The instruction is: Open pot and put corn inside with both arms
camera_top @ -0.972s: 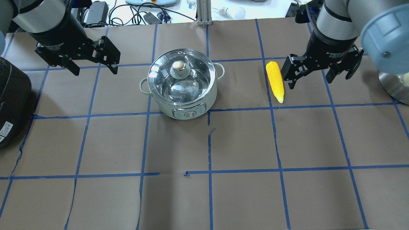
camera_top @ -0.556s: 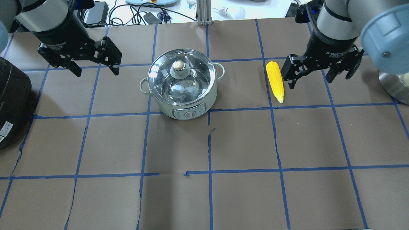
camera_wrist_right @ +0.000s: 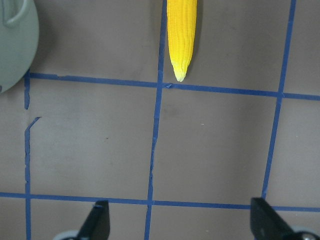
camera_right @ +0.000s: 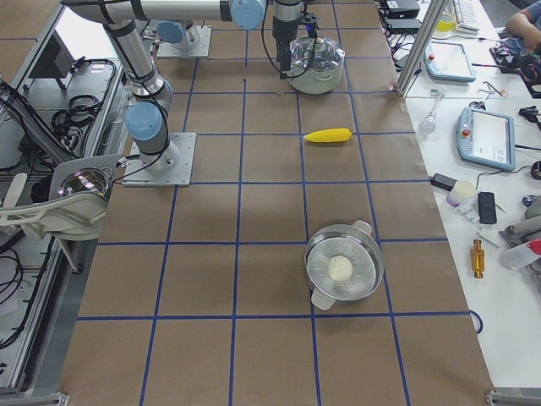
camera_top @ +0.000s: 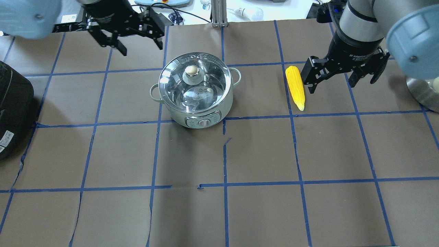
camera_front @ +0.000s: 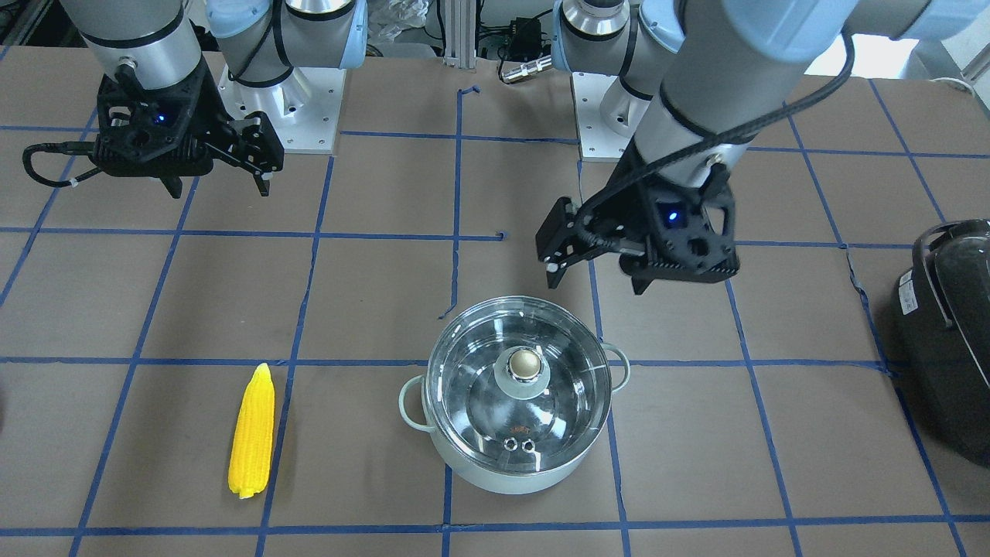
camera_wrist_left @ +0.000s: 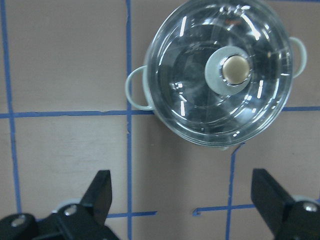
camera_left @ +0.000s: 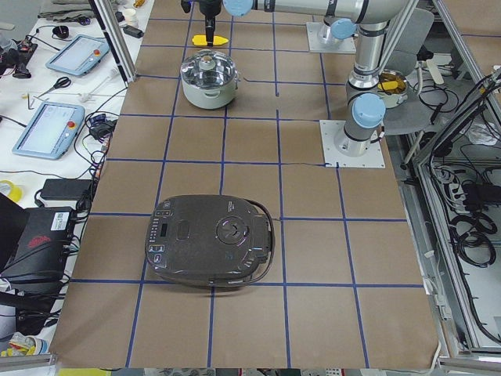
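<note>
The mint-green pot (camera_top: pixel 195 103) stands mid-table with its glass lid and brass knob (camera_top: pixel 191 71) on; it also shows in the front view (camera_front: pixel 514 456). The yellow corn (camera_top: pixel 295 87) lies flat on the paper to its right, also seen in the front view (camera_front: pixel 252 432). My left gripper (camera_front: pixel 595 280) is open and empty, raised beside the pot on the robot's side; its wrist view shows the lid knob (camera_wrist_left: pixel 236 70) ahead of the open fingers (camera_wrist_left: pixel 102 192). My right gripper (camera_top: pixel 332 88) is open and empty, raised near the corn (camera_wrist_right: pixel 181 35).
A large black appliance (camera_top: pixel 12 103) sits at the table's left end. A steel pot (camera_right: pixel 342 269) holding a white ball stands at the right end. Cables and devices lie beyond the far edge. Blue tape lines grid the brown paper.
My left gripper has swung from the table's left side toward the pot, still open. The right gripper, pot and corn have hardly moved.
</note>
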